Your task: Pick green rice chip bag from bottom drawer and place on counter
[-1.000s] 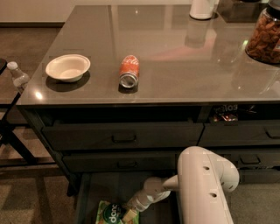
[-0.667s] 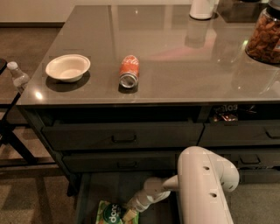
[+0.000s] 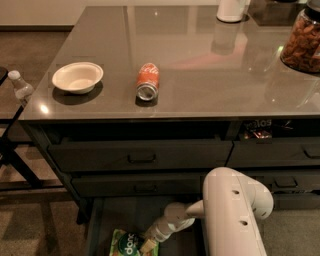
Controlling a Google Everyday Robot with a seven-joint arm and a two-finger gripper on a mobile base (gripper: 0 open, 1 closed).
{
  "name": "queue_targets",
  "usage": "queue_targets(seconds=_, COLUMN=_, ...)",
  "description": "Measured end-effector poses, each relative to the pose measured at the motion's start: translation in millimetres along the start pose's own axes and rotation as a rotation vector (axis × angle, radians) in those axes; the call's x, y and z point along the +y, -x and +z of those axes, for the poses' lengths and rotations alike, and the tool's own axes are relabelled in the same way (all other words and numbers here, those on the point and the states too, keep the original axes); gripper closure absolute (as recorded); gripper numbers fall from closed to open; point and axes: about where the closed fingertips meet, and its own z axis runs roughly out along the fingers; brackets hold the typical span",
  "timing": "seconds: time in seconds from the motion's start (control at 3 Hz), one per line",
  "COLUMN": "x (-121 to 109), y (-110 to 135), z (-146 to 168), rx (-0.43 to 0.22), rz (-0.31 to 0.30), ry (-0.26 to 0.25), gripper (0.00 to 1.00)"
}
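Gripper (image 3: 148, 244) sits at the very bottom of your view, low inside the open bottom drawer (image 3: 100, 227), at the end of the white arm (image 3: 235, 215); its tip meets the right edge of the green rice chip bag (image 3: 124, 245); you cannot tell from this angle whether it has hold of the bag or merely touches it. The bag lies flat on the dark drawer floor, toward the drawer's left side, its round dark green logo facing up; its lower part is cut off by the frame edge. Above the open drawer you see two handled drawers (image 3: 141, 158); over them the counter (image 3: 210, 70) shines grey-brown. On it a white bowl (image 3: 77, 77) stands near the front left corner; a red soda can (image 3: 148, 81) lies on its side to the right of the bowl, apart from it; a jar (image 3: 302, 42) of what looks like nuts stands at the far right; a white container (image 3: 231, 10) stands at the back. A clear plastic bottle (image 3: 21, 87) stands just off the counter's left edge.
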Motion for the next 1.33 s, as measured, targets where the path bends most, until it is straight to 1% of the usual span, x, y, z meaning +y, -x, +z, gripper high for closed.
queue_targets(seconds=0.33, x=10, y=12, z=-14, rx=-0.030, rz=0.012, ry=-0.007, gripper=1.00)
queue_targets(seconds=0.67, x=19, y=29, z=-38, rx=-0.054, rz=0.024, ry=-0.034, gripper=1.00)
queue_targets(seconds=1.0, x=33, y=51, z=-74, rx=-0.082, rz=-0.006, ry=-0.090, gripper=1.00)
queue_targets(seconds=1.33, x=33, y=51, z=-74, rx=-0.082, rz=-0.006, ry=-0.090, gripper=1.00)
